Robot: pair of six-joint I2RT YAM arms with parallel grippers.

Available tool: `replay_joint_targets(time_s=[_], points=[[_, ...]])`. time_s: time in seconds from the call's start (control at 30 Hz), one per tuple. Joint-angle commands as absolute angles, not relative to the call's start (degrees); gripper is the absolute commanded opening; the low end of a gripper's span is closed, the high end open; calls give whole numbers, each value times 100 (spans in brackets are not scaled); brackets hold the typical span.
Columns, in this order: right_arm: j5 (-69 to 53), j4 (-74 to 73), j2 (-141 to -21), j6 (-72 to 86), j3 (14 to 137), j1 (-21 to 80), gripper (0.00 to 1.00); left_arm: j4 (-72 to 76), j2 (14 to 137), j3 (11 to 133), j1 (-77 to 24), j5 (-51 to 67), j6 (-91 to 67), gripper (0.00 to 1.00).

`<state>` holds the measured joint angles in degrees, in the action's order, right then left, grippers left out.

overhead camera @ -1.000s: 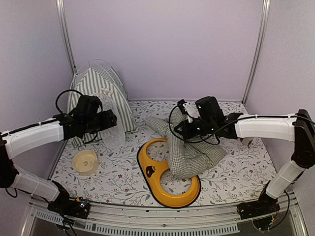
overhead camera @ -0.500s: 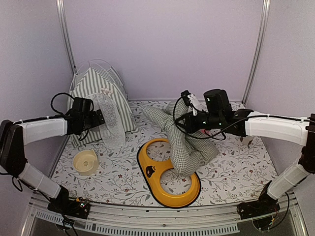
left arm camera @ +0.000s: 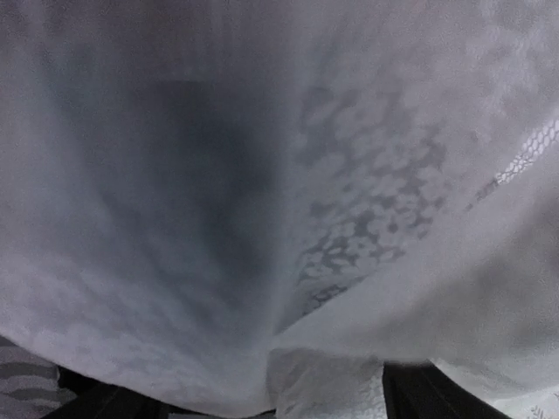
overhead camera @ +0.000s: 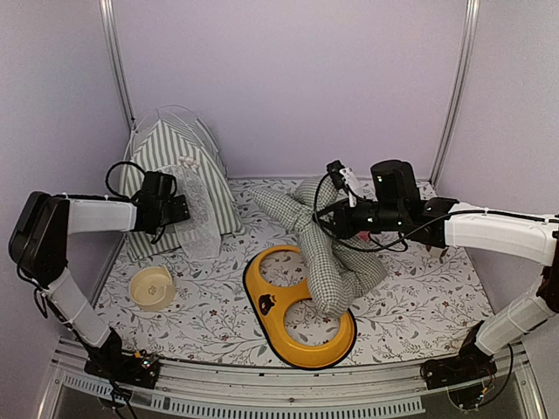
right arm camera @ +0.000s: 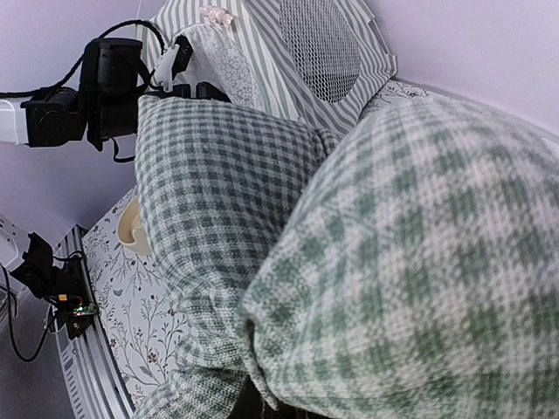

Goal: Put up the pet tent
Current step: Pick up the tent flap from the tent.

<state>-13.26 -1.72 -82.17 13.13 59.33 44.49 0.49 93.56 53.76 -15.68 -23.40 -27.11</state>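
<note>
The pet tent [overhead camera: 166, 161], green-and-white striped, stands upright at the back left with thin white poles arching over it. Its white mesh door flap [overhead camera: 201, 223] hangs down the front. My left gripper [overhead camera: 181, 210] is pressed into that flap. In the left wrist view the mesh flap [left arm camera: 288, 201] fills the frame, and the dark fingertips [left arm camera: 428, 394] stand wide apart at the bottom corners, open. My right gripper [overhead camera: 330, 218] is shut on the green-checked cushion [overhead camera: 330, 262] and holds it up by its pinched middle. The cushion [right arm camera: 419, 262] hides the right fingers. The tent's round grey mesh window [right arm camera: 319, 39] shows behind the cushion.
A yellow two-hole bowl holder [overhead camera: 266, 305] lies at the front centre, partly under the cushion. A cream bowl [overhead camera: 152, 286] sits at the front left. The floral mat [overhead camera: 419, 297] covers the table. Walls and metal posts [overhead camera: 115, 61] close in the back and sides.
My left gripper drew back left along the door flap as that arm folded in. The right gripper moved slightly right and up, lifting the cushion more upright.
</note>
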Motion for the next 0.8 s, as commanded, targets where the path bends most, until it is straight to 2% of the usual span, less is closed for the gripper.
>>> replay_joint_targets(time_s=[0.0, 0.07, 0.13, 0.23, 0.3, 0.6, 0.77], points=[[-1488, 166, -7943, 1396, 5941, 4419, 0, 409, 9635, 5625, -1410, -2442, -2473, 77], [-1487, 162, -7916, 1401, 5941, 4414, 0, 478, 9752, 5720, -1391, -2344, -2293, 63], [-1466, 154, -7886, 1398, 5934, 4414, 0, 530, 9763, 5787, -1402, -2162, -2148, 40], [-1429, 158, -7843, 1406, 5909, 4412, 0, 456, 9538, 5805, -1472, -1787, -2171, 12], [-1400, 147, -7838, 1406, 5891, 4414, 0, 354, 9308, 5765, -1596, -1569, -2266, 0], [-1367, 90, -7883, 1289, 5965, 4405, 0, -361, 8214, 5934, -2626, -1256, -2818, 0], [-1418, 27, -7977, 1220, 6146, 4335, 0, -617, 7944, 6140, -2769, -599, -3317, 0]])
